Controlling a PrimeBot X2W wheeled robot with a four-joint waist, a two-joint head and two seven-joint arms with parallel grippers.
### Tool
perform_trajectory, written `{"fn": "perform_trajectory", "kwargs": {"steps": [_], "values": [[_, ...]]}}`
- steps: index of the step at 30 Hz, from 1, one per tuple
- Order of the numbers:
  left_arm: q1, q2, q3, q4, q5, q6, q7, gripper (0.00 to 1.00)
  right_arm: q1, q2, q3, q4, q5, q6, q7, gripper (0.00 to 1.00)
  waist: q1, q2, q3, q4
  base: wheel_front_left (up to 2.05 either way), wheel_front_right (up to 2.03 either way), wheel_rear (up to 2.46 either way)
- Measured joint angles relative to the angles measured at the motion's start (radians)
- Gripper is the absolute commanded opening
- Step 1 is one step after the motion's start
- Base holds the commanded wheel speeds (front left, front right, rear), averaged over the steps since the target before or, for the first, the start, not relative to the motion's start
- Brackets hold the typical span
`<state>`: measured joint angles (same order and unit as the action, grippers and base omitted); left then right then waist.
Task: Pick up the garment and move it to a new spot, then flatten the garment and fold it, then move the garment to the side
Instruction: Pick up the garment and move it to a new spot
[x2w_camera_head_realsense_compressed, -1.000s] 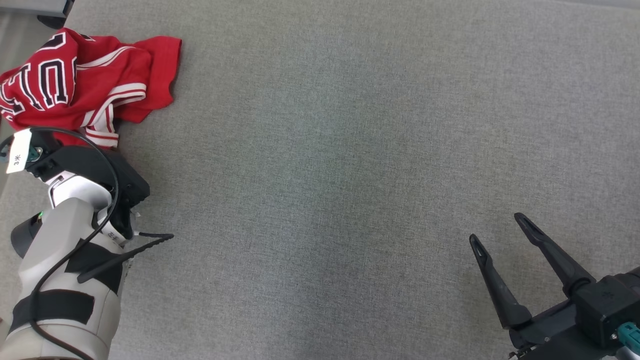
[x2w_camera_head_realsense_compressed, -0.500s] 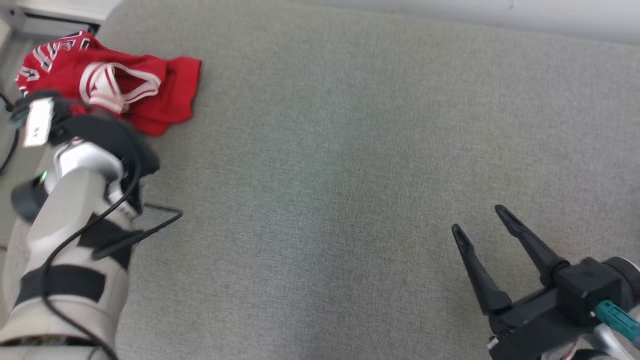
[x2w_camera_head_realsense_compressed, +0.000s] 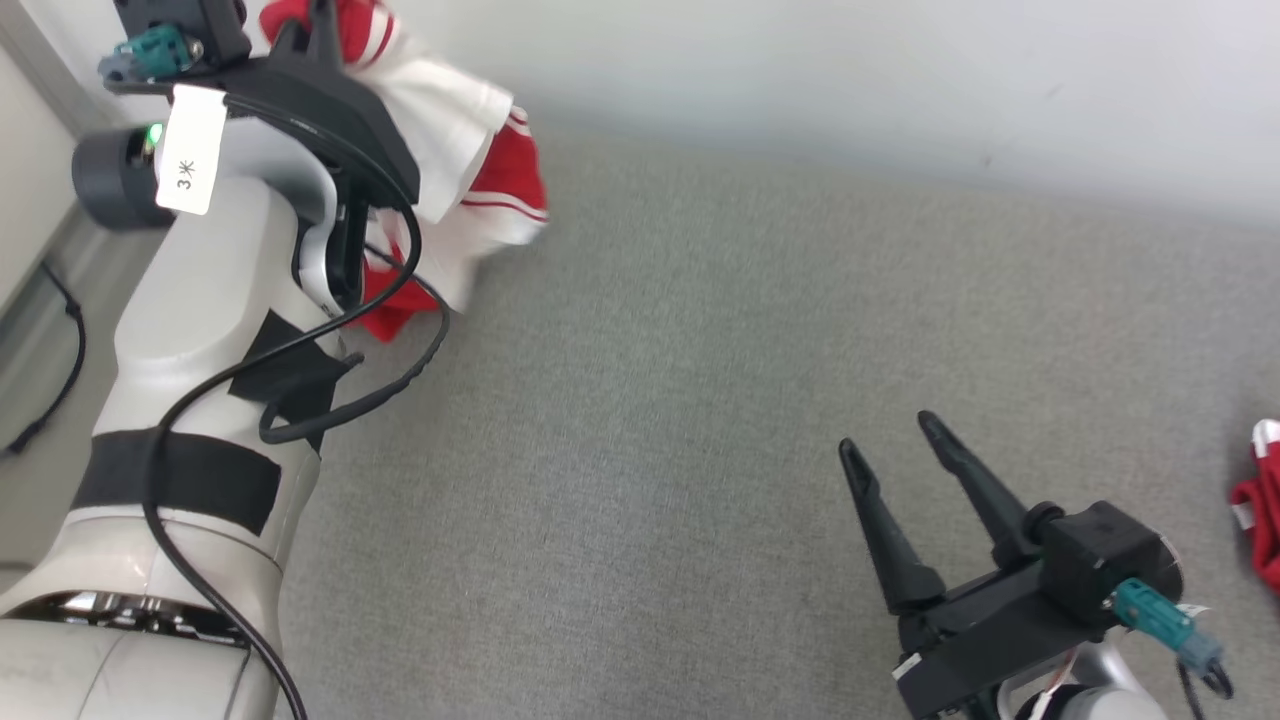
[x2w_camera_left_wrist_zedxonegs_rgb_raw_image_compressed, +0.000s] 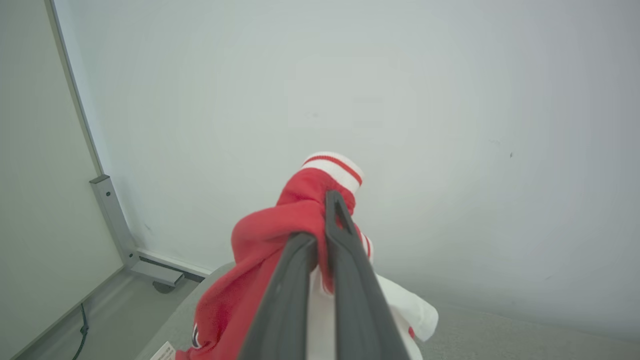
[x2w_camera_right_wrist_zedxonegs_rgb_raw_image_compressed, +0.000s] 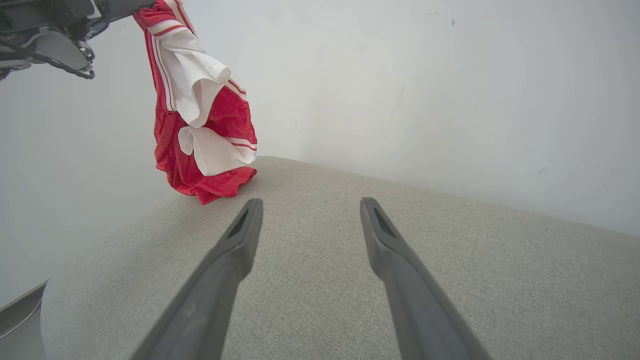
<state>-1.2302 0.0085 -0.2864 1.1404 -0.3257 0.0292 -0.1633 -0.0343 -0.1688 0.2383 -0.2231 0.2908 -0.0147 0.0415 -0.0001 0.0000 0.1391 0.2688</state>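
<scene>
The left hand (x2w_camera_left_wrist_zedxonegs_rgb_raw_image_compressed: 320, 225) clamps a red garment (x2w_camera_left_wrist_zedxonegs_rgb_raw_image_compressed: 260, 240) hanging over the tabletop (x2w_camera_head_realsense_compressed: 650, 400). The right hand (x2w_camera_head_realsense_compressed: 888, 437) hovers, fingers spread.

Garment (x2w_camera_right_wrist_zedxonegs_rgb_raw_image_compressed: 200, 125) now aloft in L gripper (x2w_camera_left_wrist_zedxonegs_rgb_raw_image_compressed: 320, 225)

It looked like a bare robotics lab or test room: a plain white wall (x2w_camera_left_wrist_zedxonegs_rgb_raw_image_compressed: 425, 100), a wide work surface (x2w_camera_head_realsense_compressed: 700, 400) covered in grey cloth, and a grey metal partition post (x2w_camera_left_wrist_zedxonegs_rgb_raw_image_compressed: 112, 220) on a flat foot. A loose black cable (x2w_camera_head_realsense_compressed: 80, 345) lay on the floor, and a paper tag (x2w_camera_head_realsense_compressed: 188, 150) hung on the robot's pale arm (x2w_camera_head_realsense_compressed: 190, 330)
</scene>
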Motion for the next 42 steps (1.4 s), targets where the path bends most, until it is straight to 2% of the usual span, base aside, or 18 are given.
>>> {"fn": "perform_trajectory", "kwargs": {"steps": [3,7,9,13,16,20,21,27,33,42], "values": [[-0.005,0.005,-0.048,-0.045,-0.003,-0.036,-0.022,0.0,-0.001,0.027,0.016,0.038,0.008,0.0,-0.02,1.0,-0.0001,-0.0001,-0.037,-0.009,0.0,0.0,0.0],[0.005,0.017,-0.203,-0.199,-0.098,-0.084,-0.022,0.0,-0.01,0.061,0.039,0.086,0.017,0.0,-0.044,1.0,-0.0001,-0.0001,-0.081,-0.037,0.0,0.0,0.0],[0.023,0.016,-0.275,-0.272,-0.151,-0.092,-0.022,0.0,-0.005,0.068,0.045,0.104,0.017,-0.003,-0.054,1.0,-0.0001,-0.0001,-0.102,-0.057,0.0,0.0,0.0],[0.061,0.018,-0.383,-0.412,-0.236,-0.089,-0.022,0.0,0.037,0.072,0.056,0.118,0.017,-0.008,-0.073,1.0,-0.0001,-0.0001,-0.14,-0.102,0.0,0.0,0.0],[0.062,0.018,-0.436,-0.502,-0.284,-0.061,-0.022,0.0,0.069,0.072,0.062,0.116,0.017,-0.013,-0.08,1.0,-0.0002,-0.0001,-0.166,-0.141,0.0,0.0,0.0],[0.065,0.017,-0.462,-0.55,-0.338,-0.018,-0.015,0.0,0.093,0.072,0.076,0.108,0.017,-0.021,-0.088,1.0,-0.0002,-0.0001,-0.192,-0.195,0.0,0.0,0.0],[0.065,0.017,-0.462,-0.55,-0.338,-0.018,-0.015,0.0,0.093,0.072,0.076,0.108,0.017,-0.021,-0.088,1.0,-0.0002,-0.0001,-0.192,-0.195,0.0,0.0,0.0],[0.167,0.019,-0.44,-0.499,-0.354,0.047,0.019,0.0,0.095,0.072,0.095,0.091,0.017,-0.015,-0.095,1.0,-0.0001,-0.0001,-0.214,-0.279,0.0,0.0,0.0],[0.313,0.019,-0.44,-0.308,-0.351,0.065,0.044,0.0,0.116,0.06,0.066,0.068,0.017,-0.015,-0.113,1.0,-0.0001,-0.0001,-0.209,-0.343,0.0,0.0,0.0],[0.38,0.112,-0.366,-0.122,-0.363,0.085,0.043,0.0,0.103,0.054,0.062,0.063,0.017,-0.012,-0.122,1.0,0.0002,0.0,-0.164,-0.352,0.0,0.0,0.0]]}}
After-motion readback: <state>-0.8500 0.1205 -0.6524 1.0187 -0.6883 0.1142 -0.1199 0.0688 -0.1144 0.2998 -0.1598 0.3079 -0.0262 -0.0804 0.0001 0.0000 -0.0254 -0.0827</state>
